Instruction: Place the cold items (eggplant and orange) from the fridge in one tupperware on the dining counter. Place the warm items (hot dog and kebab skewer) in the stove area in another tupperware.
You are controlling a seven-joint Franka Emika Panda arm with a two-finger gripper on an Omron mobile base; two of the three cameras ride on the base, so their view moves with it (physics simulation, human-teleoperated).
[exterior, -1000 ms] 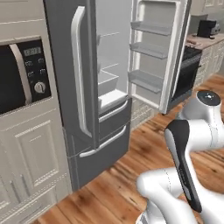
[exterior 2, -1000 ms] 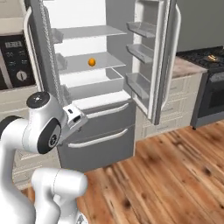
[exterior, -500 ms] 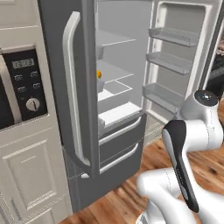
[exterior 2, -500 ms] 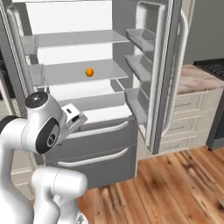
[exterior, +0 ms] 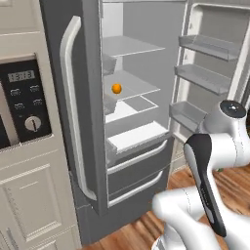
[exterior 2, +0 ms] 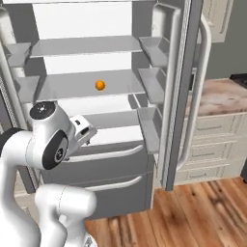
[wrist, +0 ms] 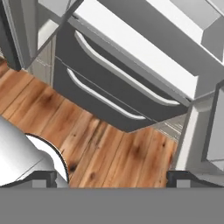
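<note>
The fridge (exterior: 88, 146) stands with both doors open, and its white inside faces me. The orange (exterior: 116, 88) lies on a middle glass shelf, also seen as the orange (exterior 2: 100, 85) in the right base view. The eggplant is hidden or out of view. So are the hot dog, the kebab skewer, the tupperware and the dining counter. My gripper (wrist: 113, 179) is open and holds nothing. It points down at the wooden floor in front of the grey fridge drawers (wrist: 118, 94), well below the orange. The arm is folded close to the base.
The right fridge door (exterior 2: 185, 91) with its bins juts out toward me. The left door (exterior: 73, 122) with a long curved handle stands beside a cream cabinet with a black oven panel (exterior: 24, 100). A marble-topped counter on cream drawers (exterior 2: 219, 94) lies to the right.
The whole picture has shifted: the base has driven closer to the fridge, which now looks larger and more head-on. The arm keeps its folded pose and the gripper stays open.
</note>
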